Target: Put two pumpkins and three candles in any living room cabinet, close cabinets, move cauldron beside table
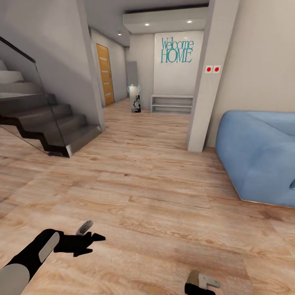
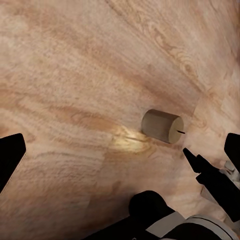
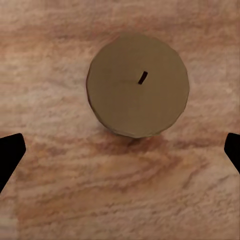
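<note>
Candle [image 3: 137, 84]: tan stub, dark wick, upright.

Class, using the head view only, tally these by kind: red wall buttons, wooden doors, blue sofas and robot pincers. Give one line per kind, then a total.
Red buttons: 2
Door: 1
Sofa: 1
Pincers: 2, the left pincer and the right pincer
Total: 6

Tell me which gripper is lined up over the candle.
The right gripper: its wrist view looks straight down on the candle, between its open fingers. The left gripper hangs off to the side, viewing that candle obliquely.
</note>
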